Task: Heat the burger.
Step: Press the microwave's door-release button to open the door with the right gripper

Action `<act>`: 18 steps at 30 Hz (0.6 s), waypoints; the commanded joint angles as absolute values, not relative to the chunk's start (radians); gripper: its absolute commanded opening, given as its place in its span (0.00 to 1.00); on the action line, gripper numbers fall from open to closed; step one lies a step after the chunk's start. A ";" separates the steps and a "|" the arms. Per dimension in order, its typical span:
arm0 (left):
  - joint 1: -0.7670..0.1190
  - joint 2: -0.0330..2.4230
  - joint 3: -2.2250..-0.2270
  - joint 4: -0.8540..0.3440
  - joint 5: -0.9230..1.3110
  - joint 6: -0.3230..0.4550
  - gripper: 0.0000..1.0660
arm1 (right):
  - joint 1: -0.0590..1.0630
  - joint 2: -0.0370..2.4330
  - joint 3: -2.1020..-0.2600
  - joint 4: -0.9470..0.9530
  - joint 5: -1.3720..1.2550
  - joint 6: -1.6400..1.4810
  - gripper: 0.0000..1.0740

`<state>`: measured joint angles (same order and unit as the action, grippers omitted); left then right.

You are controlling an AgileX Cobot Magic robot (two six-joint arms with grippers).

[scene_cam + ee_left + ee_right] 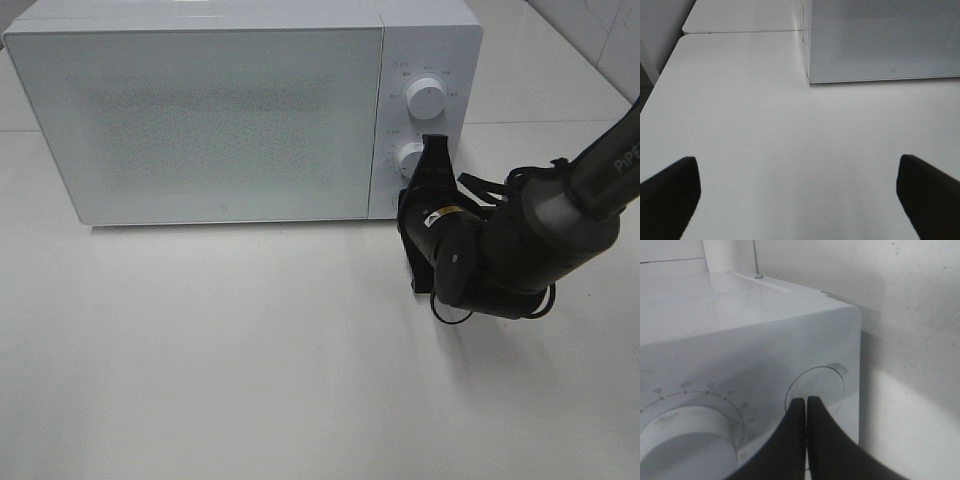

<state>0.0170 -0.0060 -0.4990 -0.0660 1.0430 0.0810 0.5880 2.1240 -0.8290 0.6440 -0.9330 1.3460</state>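
Observation:
The burger is out of view. A white microwave [200, 120] stands at the back of the table with its door closed. My right gripper [436, 145] is shut and empty, pointing at the control panel beside the lower knob [409, 157]. In the right wrist view the gripper [806, 400] has its two tips pressed together at the edge of a round button [822, 385] next to a dial knob [687, 442]. My left gripper [796, 159] is open with nothing between its fingers, over bare table in front of the microwave's [880, 40] left corner.
An upper knob [427, 98] sits above the lower one. The white table [250, 350] stretches in front of the microwave. A second white surface [740, 17] adjoins it behind. The right arm [520, 250] reaches in from the right edge.

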 commanded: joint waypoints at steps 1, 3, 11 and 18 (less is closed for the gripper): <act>0.016 -0.023 -0.498 -0.071 1.039 0.079 0.94 | 0.585 2.125 -0.841 0.622 -0.944 1.345 0.00; 0.016 -0.023 -0.498 -0.071 1.039 0.079 0.94 | 0.585 2.125 -0.841 0.623 -0.944 1.345 0.00; 0.016 -0.023 -0.498 -0.071 1.039 0.079 0.94 | 0.585 2.125 -0.861 0.624 -0.979 1.331 0.00; 0.016 -0.023 -0.498 -0.071 1.039 0.079 0.94 | 0.583 2.153 -0.876 0.634 -0.987 1.331 0.00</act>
<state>0.0170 -0.0060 -0.4990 -0.0660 1.0430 0.0810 0.5880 2.1550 -0.8560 0.6420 -0.9430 1.3440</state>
